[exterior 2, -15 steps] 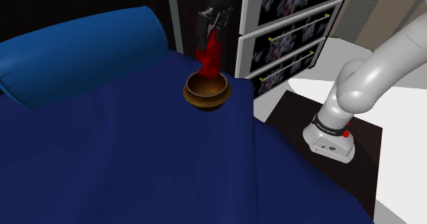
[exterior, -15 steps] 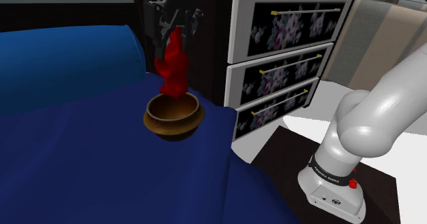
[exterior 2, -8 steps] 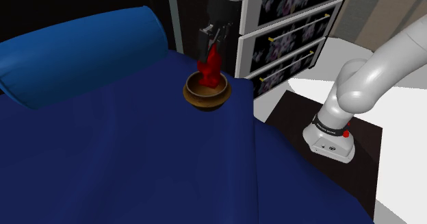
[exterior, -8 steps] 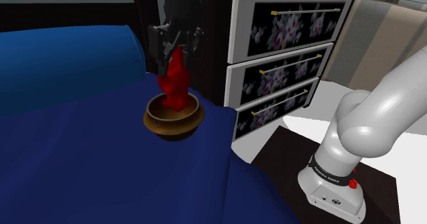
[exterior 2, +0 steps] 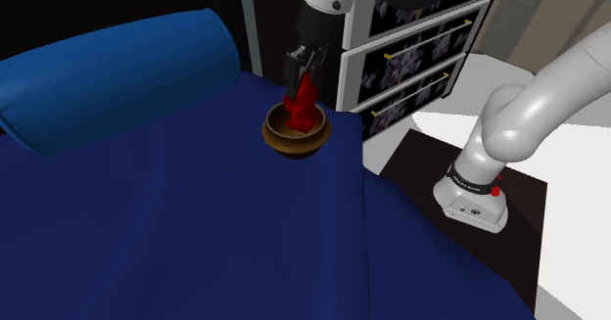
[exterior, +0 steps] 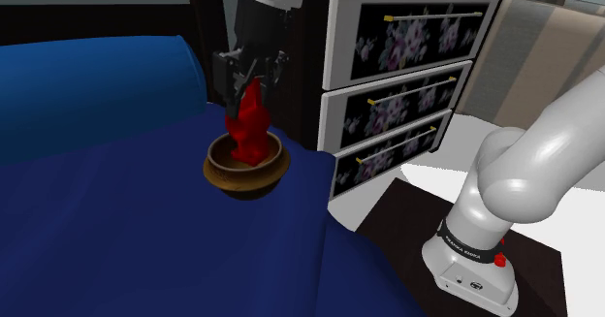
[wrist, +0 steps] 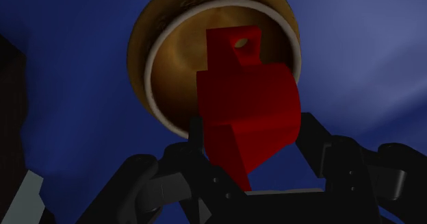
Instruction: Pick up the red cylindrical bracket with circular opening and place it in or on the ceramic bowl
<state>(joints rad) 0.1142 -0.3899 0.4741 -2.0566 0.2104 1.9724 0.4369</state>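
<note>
Bedding (exterior: 116,237), blue and soft, spreads wide; the drawers (exterior: 407,44) stand close behind it, the only thing crowding the arm (exterior: 543,170). The brown bowl (exterior: 228,179) sits near the bedding's edge. The red bracket (exterior: 249,131) hangs upright, its lower end dipping inside the bowl, its top clamped by the gripper (exterior: 251,84). It looks stiff, light and probably smooth; the narrow upper end suits the hold.

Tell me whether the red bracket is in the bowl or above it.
Partly in: the red bracket, upright in the claw, dips below the bowl rim. Touching bottom: cannot tell.
</note>
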